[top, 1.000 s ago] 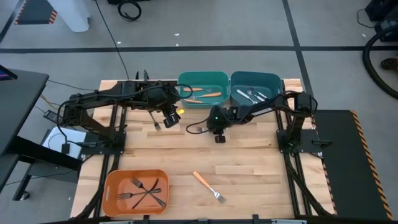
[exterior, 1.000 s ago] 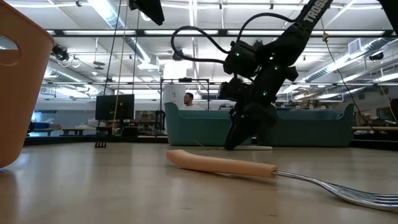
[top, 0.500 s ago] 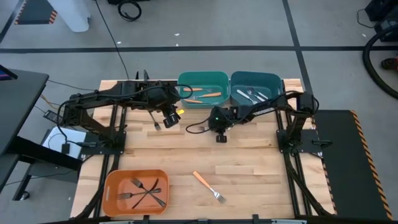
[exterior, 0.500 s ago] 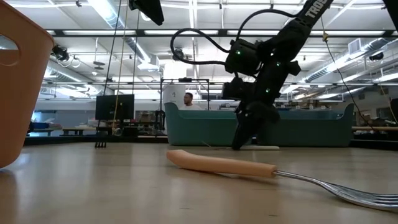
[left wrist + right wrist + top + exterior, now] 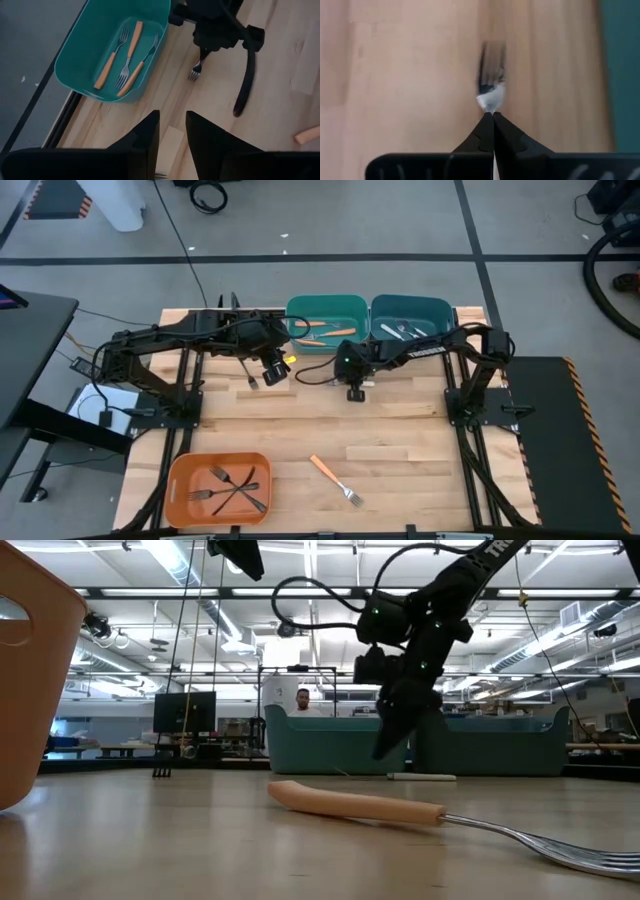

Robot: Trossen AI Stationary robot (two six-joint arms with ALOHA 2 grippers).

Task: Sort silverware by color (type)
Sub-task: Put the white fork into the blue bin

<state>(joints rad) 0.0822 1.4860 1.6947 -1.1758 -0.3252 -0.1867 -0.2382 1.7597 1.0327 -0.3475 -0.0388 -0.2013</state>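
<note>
The right gripper (image 5: pixel 493 114) is seen pinched together with nothing between its fingers, a little above the table; a silver fork (image 5: pixel 196 71) lies on the wood, its tines just ahead of the fingertips. Just beyond this gripper, toward the back of the table, stand the teal bin (image 5: pixel 326 323) and the blue bin (image 5: pixel 412 320), side by side.

The left gripper (image 5: pixel 273 370) is held a short way off to the side of the right one, over bare wood; its fingers (image 5: pixel 145 142) stand apart and nothing is gripped between them.

Progress is judged to be well advanced. Three orange-handled forks (image 5: pixel 125 57) are already laid in the teal bin, silver forks (image 5: pixel 405 332) are seen in the blue bin, and dark forks (image 5: pixel 232 486) are crossed in the orange bin (image 5: pixel 218 488), which sits well away from both grippers at the near left corner.

Still left, by the look of it: the silver fork lying on the wood is to be carried to the blue bin close behind the right gripper, a dark fork (image 5: pixel 250 379) lies on the wood just beside the left gripper, and one orange-handled fork (image 5: pixel 333 479) lies loose at the near edge, well apart from either gripper.
</note>
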